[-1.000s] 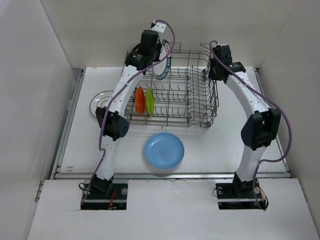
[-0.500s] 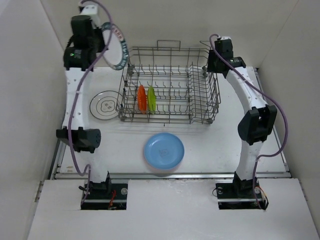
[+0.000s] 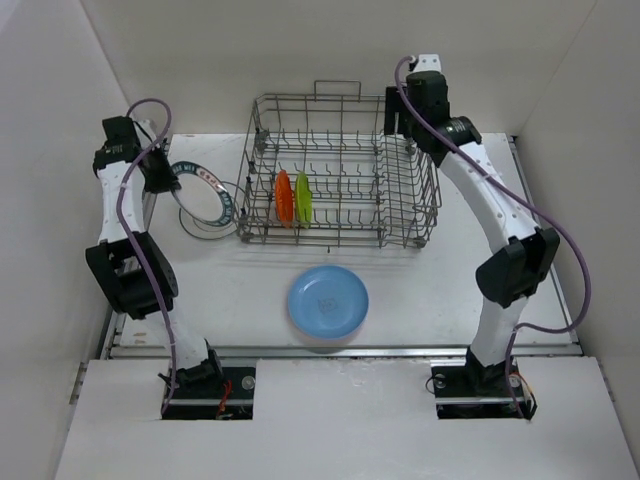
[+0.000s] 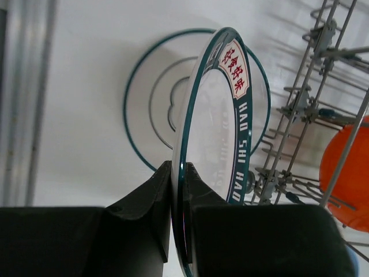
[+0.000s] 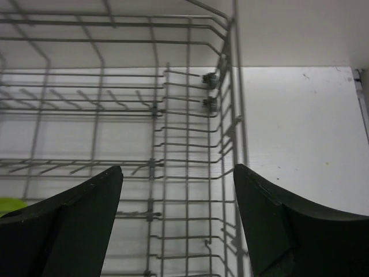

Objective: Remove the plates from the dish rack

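From overhead, you see the left gripper (image 3: 168, 178) just left of the dish rack (image 3: 340, 240). It is clamped on the rim of the teal-rim plate (image 3: 207, 192), which tilts over a grey-patterned plate (image 3: 192, 222) lying flat on the table (image 3: 450, 290). Whether the two plates touch is hard to make out. The right gripper (image 3: 402, 112) hangs over the rack's far right corner, its open fingers visible to the left of the wrist housing. An orange plate (image 3: 283, 197) and a green plate (image 3: 302, 198) stand on edge in the rack's left part. A light blue plate (image 3: 328, 302) lies on the table on the rack's near side.

On the left wrist camera, both fingers pinch the teal-rim plate's edge. Its lower rim is cut off by the frame, and the rack and orange plate are cropped at right.

On the right wrist camera, the fingers stand wide apart, holding nothing, with the rack's wire side beyond them. A green sliver is cropped at lower left.
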Tool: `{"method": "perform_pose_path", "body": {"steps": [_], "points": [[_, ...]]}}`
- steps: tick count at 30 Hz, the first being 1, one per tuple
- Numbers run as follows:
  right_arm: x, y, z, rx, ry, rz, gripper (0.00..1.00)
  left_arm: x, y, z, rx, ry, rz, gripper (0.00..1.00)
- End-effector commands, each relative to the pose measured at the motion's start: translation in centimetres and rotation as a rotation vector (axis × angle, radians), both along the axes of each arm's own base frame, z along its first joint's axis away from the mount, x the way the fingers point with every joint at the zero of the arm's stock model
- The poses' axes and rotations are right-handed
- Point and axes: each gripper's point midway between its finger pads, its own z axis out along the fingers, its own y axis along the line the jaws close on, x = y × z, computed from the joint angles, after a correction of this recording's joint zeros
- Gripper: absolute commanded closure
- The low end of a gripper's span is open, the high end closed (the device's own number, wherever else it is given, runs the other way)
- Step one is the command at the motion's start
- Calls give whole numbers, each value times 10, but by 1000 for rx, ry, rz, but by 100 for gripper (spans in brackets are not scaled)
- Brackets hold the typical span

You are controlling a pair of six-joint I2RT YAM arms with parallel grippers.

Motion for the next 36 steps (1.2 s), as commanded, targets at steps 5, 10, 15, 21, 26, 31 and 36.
{"method": "perform_pose_path", "body": {"steps": [5,10,15,21,26,31,36], "points": [[-63,112,54,99,-129,342,20,26,-13,-12,-94,-113,-63,100],[-92,189,14,134,-23,573,30,31,-10,-48,-118,-30,-52,100],[-107,231,-22,220,87,681,36,29,-9,-79,-121,21,-50,100],[-108,253,-45,283,163,705,39,19,-6,-107,-93,95,-85,59],[-105,263,-69,290,220,692,39,6,2,-125,-44,170,-91,40],[-105,271,-87,295,276,667,39,-4,4,-144,-41,276,-127,33],[-105,281,-99,320,310,683,40,-5,-8,-137,-32,269,-206,23]]}}
